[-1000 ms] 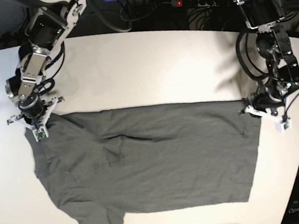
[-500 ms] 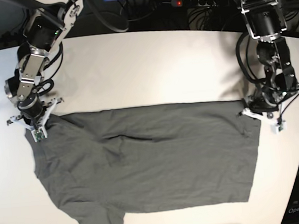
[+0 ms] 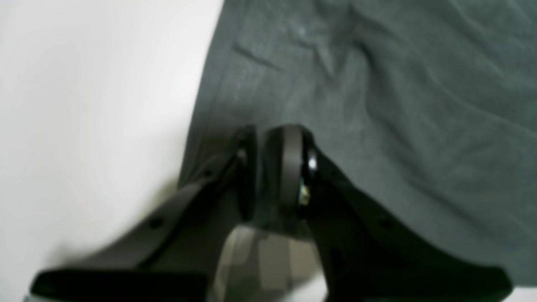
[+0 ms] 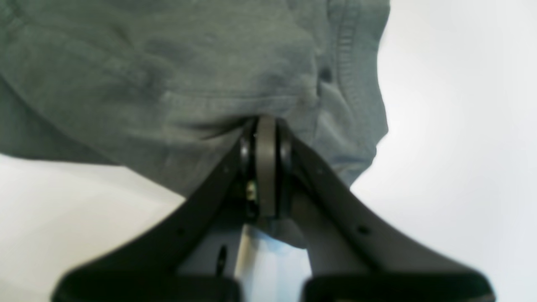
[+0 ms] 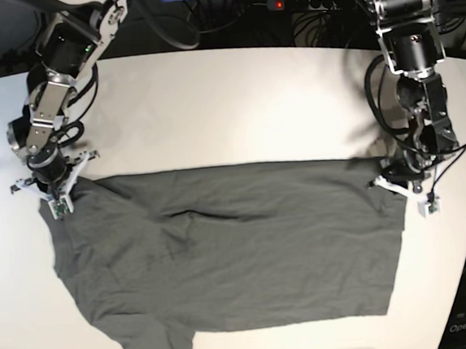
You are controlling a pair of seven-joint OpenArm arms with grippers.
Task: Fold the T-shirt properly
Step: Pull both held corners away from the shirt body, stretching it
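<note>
Counter (image 5: 227,101): white, rounded at the corners; its far half is bare, and the cloth takes up most of the near half.
T-shirt (image 5: 231,248): dark grey, lying flat and wrinkled in the near middle of the counter, one straight folded-looking edge running along its far side.
Long axis: runs side to side, parallel to the counter's far edge.
Which way it points: the sleeve and shoulder end lies toward the counter's left edge, with a sleeve flap reaching near the near-left corner; the straight hem end faces the right edge.
Right gripper (image 5: 55,194): at the shirt's far-left corner; in the wrist view (image 4: 266,126) its jaws are pressed fully together on a bunched bit of stitched hem.
Left gripper (image 5: 405,177): at the shirt's far-right corner; in the wrist view (image 3: 272,138) the jaws are nearly together and appear to pinch the cloth edge, though blur hides the exact contact.
Key relation: each gripper sits on one far corner, so the whole shirt lies toward the near edge from both; neither arm is nearer.
Judged next move: lifting both far corners together and carrying them toward the near edge would fold across the short axis.
</note>
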